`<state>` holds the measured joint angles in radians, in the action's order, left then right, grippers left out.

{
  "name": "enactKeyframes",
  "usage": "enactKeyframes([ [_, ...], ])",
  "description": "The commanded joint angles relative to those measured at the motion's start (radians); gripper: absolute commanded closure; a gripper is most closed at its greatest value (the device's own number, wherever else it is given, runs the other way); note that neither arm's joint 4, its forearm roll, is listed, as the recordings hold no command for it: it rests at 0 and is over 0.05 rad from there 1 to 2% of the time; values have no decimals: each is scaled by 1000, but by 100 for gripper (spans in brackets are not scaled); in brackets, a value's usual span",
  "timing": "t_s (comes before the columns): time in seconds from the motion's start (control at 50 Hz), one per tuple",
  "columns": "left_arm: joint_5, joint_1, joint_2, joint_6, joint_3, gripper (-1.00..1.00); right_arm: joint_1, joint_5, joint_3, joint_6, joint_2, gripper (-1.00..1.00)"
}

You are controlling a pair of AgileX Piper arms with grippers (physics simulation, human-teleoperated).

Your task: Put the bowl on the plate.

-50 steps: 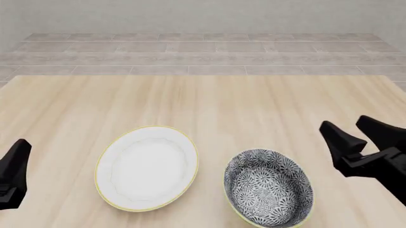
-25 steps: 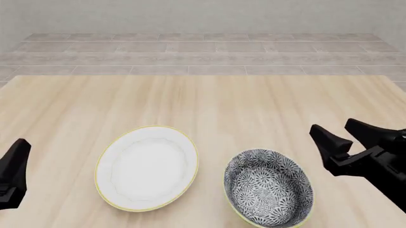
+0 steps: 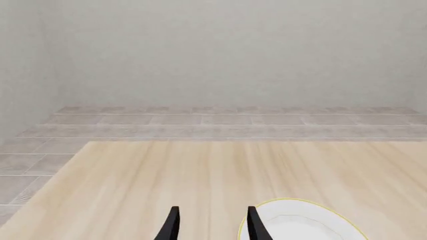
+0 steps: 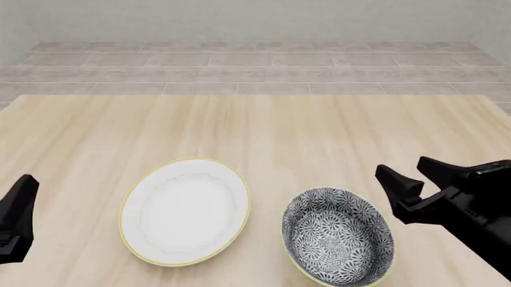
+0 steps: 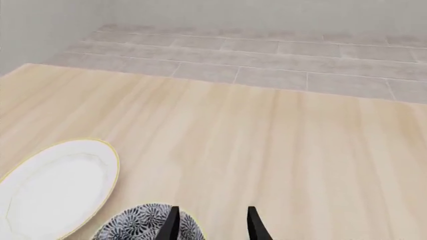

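Observation:
The patterned bowl (image 4: 338, 237) sits on the table near the front edge, right of centre, with part of its rim also showing in the right wrist view (image 5: 143, 222). The white plate (image 4: 184, 210) lies flat just left of it, apart from it; it shows too in the left wrist view (image 3: 303, 225) and the right wrist view (image 5: 57, 187). My right gripper (image 4: 408, 173) is open, hovering just right of the bowl's far rim, holding nothing. My left gripper (image 4: 24, 188) is at the far left edge, left of the plate, its fingers (image 3: 173, 225) open and empty.
The light wooden table (image 4: 264, 125) stretches back to a far edge, with a grey tiled floor (image 4: 255, 66) and a pale wall beyond it.
My right gripper has moved left and a little down, closing in on the bowl's right side. The left gripper, bowl and plate have stayed put.

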<state>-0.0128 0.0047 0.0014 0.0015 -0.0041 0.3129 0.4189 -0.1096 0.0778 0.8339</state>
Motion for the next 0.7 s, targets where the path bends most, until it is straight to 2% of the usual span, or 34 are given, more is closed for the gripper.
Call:
enactKeyframes([
  [0.02,1,-1,0,2,0,-100,18,56,9,8,82,-100],
  [0.42,3,-1,1,2,0,-100,24,129,16,11,210,-100],
  [0.58,4,-1,1,3,0,-100,39,100,14,11,209,-100],
  [0.7,4,-2,1,4,0,-100,41,113,21,3,231,-100],
])
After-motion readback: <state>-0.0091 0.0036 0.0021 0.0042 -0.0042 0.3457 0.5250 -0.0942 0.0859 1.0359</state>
